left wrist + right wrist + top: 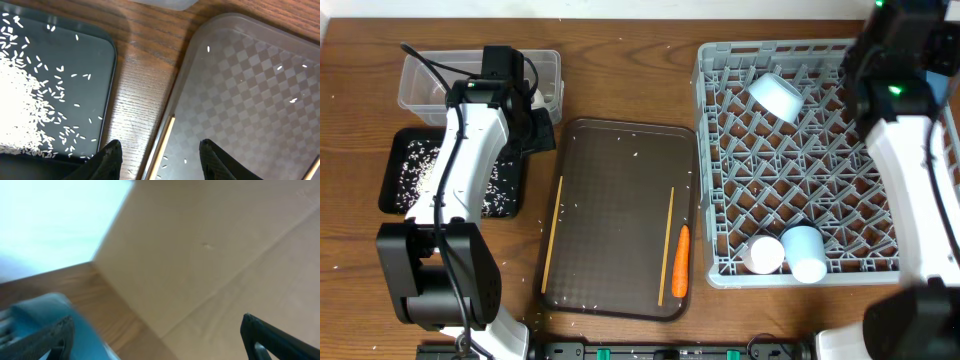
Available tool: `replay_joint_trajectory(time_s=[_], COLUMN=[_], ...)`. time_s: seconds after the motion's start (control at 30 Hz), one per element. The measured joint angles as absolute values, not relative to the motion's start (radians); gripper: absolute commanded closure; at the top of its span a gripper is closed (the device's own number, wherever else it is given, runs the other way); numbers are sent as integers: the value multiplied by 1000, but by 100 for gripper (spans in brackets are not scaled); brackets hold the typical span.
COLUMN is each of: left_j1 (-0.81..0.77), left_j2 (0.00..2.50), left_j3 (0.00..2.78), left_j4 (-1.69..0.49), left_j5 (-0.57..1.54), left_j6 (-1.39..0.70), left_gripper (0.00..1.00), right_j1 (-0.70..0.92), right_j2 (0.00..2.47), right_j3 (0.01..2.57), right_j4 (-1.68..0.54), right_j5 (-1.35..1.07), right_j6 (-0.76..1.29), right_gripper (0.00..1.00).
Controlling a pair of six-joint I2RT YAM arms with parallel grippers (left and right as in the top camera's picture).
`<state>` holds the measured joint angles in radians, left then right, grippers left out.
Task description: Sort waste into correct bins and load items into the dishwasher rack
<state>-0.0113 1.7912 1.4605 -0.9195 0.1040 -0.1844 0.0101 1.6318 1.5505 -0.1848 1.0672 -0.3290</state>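
My left gripper [160, 159] hangs open and empty over the left rim of the dark-brown serving tray [250, 85]. One wooden chopstick [161, 150] lies below the gap between its fingers. A second chopstick [666, 245] and an orange carrot [681, 260] lie along the tray's right side. The black tray [395, 175] holds white rice [20, 105], and the clear tub [480, 80] stands behind it. The grey rack [800, 160] holds a bowl [775, 95] and two cups [765, 255] [807, 252]. My right gripper [157, 340] is wide open, with a blurred blue shape [42, 310] by its left finger.
Stray rice grains [292, 100] dot the serving tray and the wood table [145, 65]. The right arm [900, 70] stands over the rack's far right corner. A pale cardboard-like surface [210, 245] fills the right wrist view.
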Motion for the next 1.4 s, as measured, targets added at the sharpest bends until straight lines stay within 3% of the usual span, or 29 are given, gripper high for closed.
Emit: replay_joint_trajectory(time_s=[0.17, 0.3, 0.33, 0.57, 0.73, 1.07, 1.4], left_j1=[-11, -11, -11, -11, -13, -142, -350], left_j2=[1791, 1791, 1791, 1791, 1791, 1784, 1777], left_j3=[1460, 1460, 1460, 1460, 1460, 1459, 1439], left_j4=[-918, -919, -919, -920, -946, -1059, -1124], left_j5=[104, 104, 104, 104, 156, 310, 315], left_j6=[-184, -184, -184, -186, -107, 76, -26], left_gripper=[48, 48, 43, 41, 41, 41, 42], right_j1=[-17, -1, 14, 225, 331, 286, 152], right_j2=[1553, 1538, 1538, 1538, 1537, 1536, 1536], right_j3=[1556, 1555, 1555, 1555, 1555, 1555, 1555], right_j4=[-445, -595, -627, -785, -782, -777, -811], right_j5=[723, 399, 316, 17, -60, -63, 48], right_j6=[-189, -111, -94, -47, -7, 46, 50], right_gripper=[5, 2, 1, 1, 1, 1, 1])
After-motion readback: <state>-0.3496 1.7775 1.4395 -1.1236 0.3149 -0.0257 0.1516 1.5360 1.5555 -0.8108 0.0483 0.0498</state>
